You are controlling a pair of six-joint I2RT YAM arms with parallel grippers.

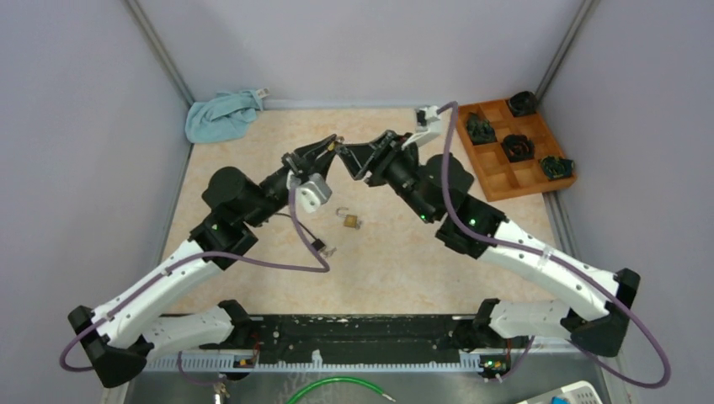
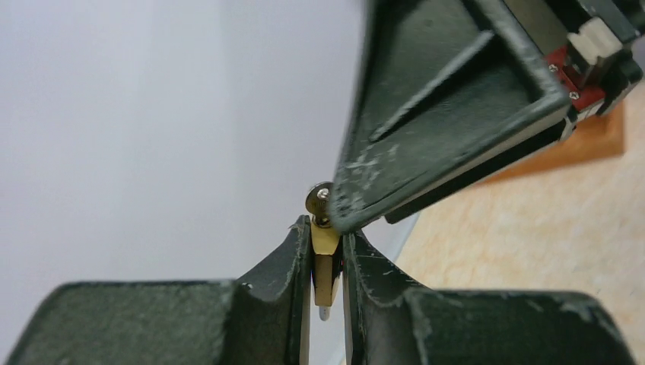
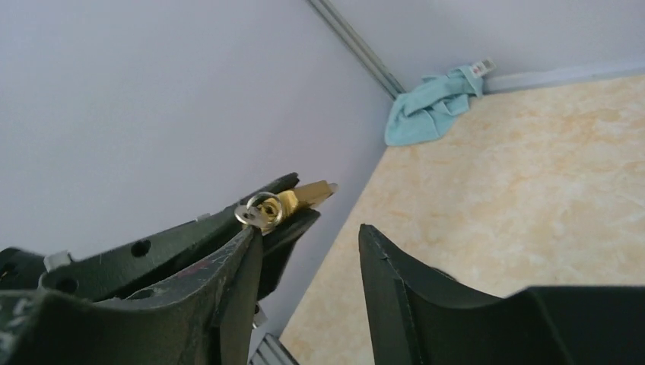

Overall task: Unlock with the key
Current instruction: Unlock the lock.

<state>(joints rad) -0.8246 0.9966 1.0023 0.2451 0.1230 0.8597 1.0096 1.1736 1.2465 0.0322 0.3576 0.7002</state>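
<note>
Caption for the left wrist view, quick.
Left gripper pinches a padlock; right fingertip at its key.

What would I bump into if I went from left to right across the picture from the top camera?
blue cloth → padlock → wooden tray

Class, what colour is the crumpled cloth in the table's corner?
Light blue cloth, clearest in the top external view.
</note>
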